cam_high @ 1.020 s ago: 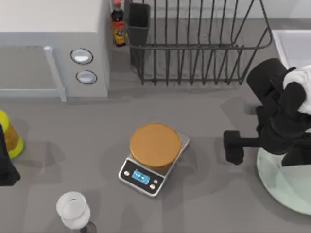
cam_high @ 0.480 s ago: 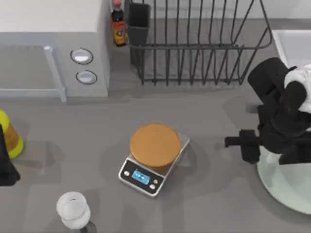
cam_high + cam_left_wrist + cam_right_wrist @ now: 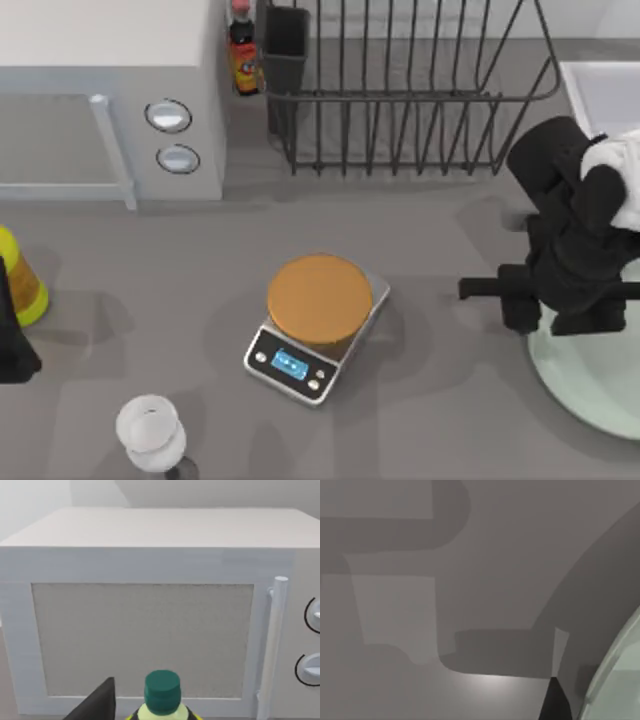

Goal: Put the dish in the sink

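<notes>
Right claw [image 3: 545, 300] above the left rim of the dish [image 3: 590, 385], whether apart or together impossible to tell.

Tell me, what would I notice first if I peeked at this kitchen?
The black right arm's tool hovers at the left rim of the pale green dish at the table's right edge. In the middle sits a kitchen scale with an orange-brown disc, and a black wire dish rack stands behind.

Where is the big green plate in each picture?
Top view: the dish lies at the table's right edge, under the right gripper.
Left wrist view: the dish is not in this picture.
Right wrist view: its pale rim curves along one corner.
Shared landmark: the grey table beside the dish.
</notes>
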{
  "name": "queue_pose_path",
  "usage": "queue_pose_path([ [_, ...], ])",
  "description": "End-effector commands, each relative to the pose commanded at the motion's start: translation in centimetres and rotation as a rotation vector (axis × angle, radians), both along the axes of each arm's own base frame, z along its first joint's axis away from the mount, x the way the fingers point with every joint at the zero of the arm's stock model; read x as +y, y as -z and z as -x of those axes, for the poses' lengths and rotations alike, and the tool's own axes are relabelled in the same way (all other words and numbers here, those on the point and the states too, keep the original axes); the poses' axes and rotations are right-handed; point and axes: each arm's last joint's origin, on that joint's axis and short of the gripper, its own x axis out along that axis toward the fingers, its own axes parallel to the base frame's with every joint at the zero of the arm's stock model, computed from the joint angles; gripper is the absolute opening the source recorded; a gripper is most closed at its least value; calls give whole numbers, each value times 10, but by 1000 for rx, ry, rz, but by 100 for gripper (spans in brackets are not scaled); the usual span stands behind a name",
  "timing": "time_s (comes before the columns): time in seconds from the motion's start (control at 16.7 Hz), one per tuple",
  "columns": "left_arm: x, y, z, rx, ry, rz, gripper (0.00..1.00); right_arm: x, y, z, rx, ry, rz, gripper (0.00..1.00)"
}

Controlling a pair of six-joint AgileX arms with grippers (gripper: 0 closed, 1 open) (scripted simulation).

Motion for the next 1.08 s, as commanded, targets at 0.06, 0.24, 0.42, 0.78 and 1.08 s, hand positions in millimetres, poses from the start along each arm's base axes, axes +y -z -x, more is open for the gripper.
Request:
queue_pose_path([
  [0.06,0,0,0,0,0,0,100,0,0,0,0,0,0,0],
  [0.24,0,0,0,0,0,0,100,-1,-27,-8,-98,11,-37,0],
  [0.42,0,0,0,0,0,0,100,1,-34,-12,-94,11,-35,0],
  [0.78,0,0,0,0,0,0,100,15,-113,-40,-78,11,-29,0],
  [1.08,0,0,0,0,0,0,100,11,-217,-32,-68,12,-25,0],
])
